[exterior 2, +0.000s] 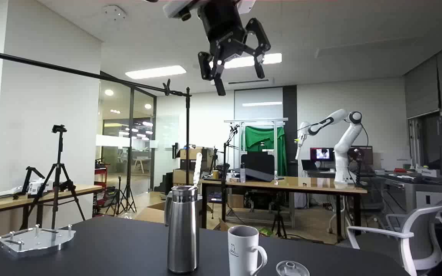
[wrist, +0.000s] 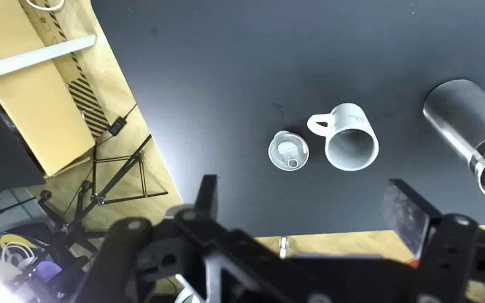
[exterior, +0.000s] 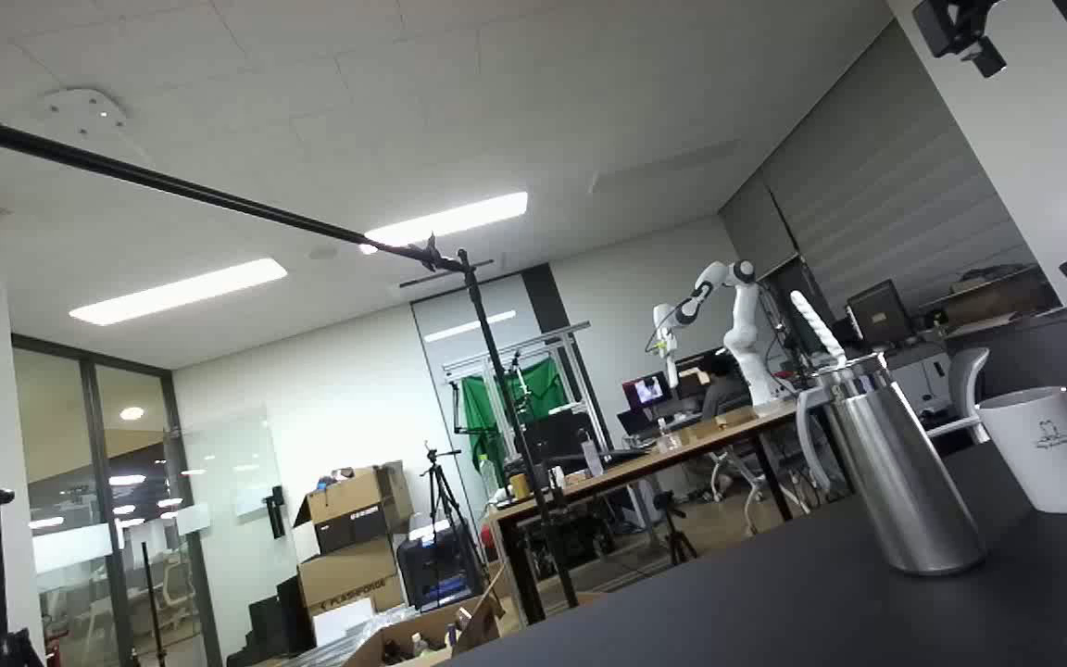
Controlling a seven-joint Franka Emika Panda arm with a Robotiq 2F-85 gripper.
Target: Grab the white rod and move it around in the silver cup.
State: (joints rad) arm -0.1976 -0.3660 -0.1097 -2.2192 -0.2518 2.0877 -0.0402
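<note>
- The white rod [exterior 2: 197, 168] is stood in the silver cup [exterior 2: 182, 237]: its lower part is hidden inside, while its upper part is left projecting above the rim, tilted, presumably so that it can be gripped without the metal being touched.
- The silver cup itself is set upright on the black table [exterior 2: 125, 245], mouth upward, which should suit stirring done from above.
- The gripper [exterior 2: 240, 81] is held well above the silver cup's rim and off on the side away from that cup's handle. Its fingers [wrist: 406, 210] are spread wide and nothing is pinched. Such a height is probably chosen for clearance over the tall rod; the grasp is judged not yet begun.
- A white mug [exterior 2: 240, 249] is placed near the silver cup, on the side away from its handle; farther out on that side, a small round lid [wrist: 288, 150] is laid flat. Neither seems to be needed.
- On the mug a small animal drawing [exterior 2: 234, 250] is printed; the lettering beneath it is too small to be read.
- On the gripper's body what appears to be ROBOTIQ is shown, upside down.
- On a cardboard box [exterior: 348, 570], far behind the silver cup, what looks like FLASHFORGE can be made out.
</note>
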